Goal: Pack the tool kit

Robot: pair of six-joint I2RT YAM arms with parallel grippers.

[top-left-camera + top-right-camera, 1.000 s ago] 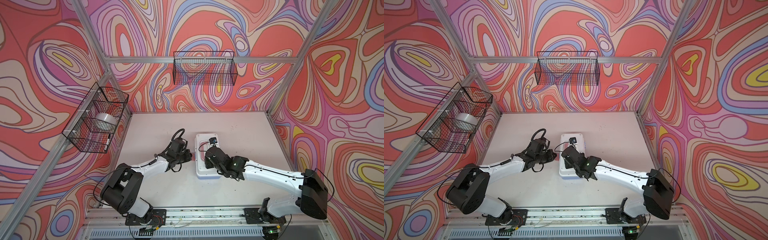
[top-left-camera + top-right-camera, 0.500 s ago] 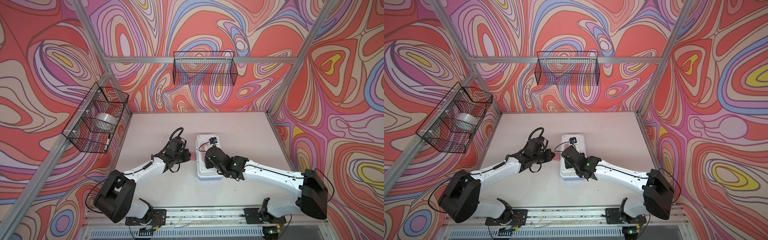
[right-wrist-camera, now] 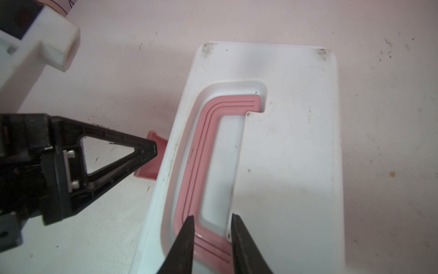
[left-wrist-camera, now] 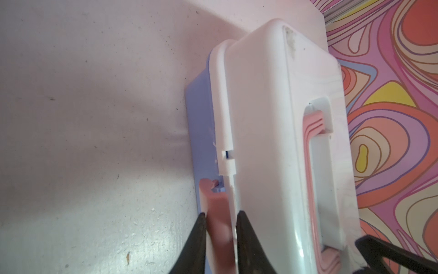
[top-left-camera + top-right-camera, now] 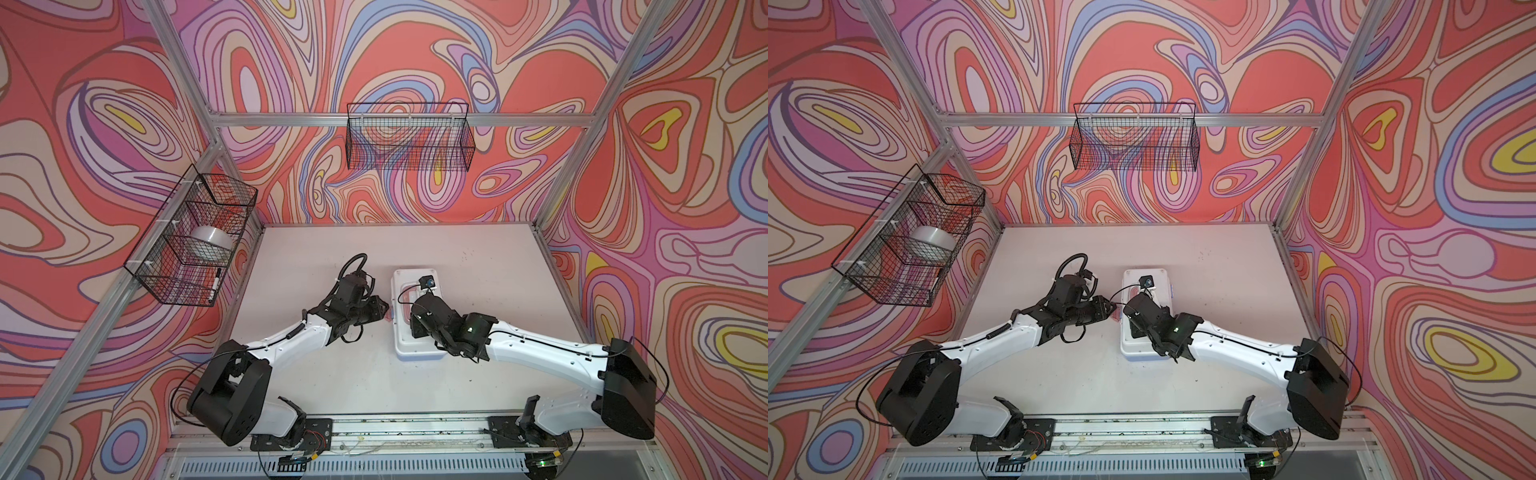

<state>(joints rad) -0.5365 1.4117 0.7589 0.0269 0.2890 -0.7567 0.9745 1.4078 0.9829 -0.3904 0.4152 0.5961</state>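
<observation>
Jaws of my left gripper (image 4: 220,219) flank the pink latch (image 4: 214,201) on the box (image 5: 411,347) side; pinching or merely bracketing, I cannot tell. Narrowly parted, my right gripper (image 3: 211,217) rests at the lid handle (image 3: 206,142), steadying the closed box mid-worktop (image 5: 332,374), I judge.

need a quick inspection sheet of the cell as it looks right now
surface: pale table, scuffed and speckled, no loose tools seen
job's things: tool kit lid down, pink handle flat in its recess, side latch standing out from the box wall
clutter: tape roll and pen-like item in the side basket
grippers: left gripper fingers either side of the latch, right gripper fingers over the handle's end; grip unclear for both
cables: black loop above the left wrist, apart from the box
surroundings: back basket, nothing seen in it; swirl-patterned walls
</observation>
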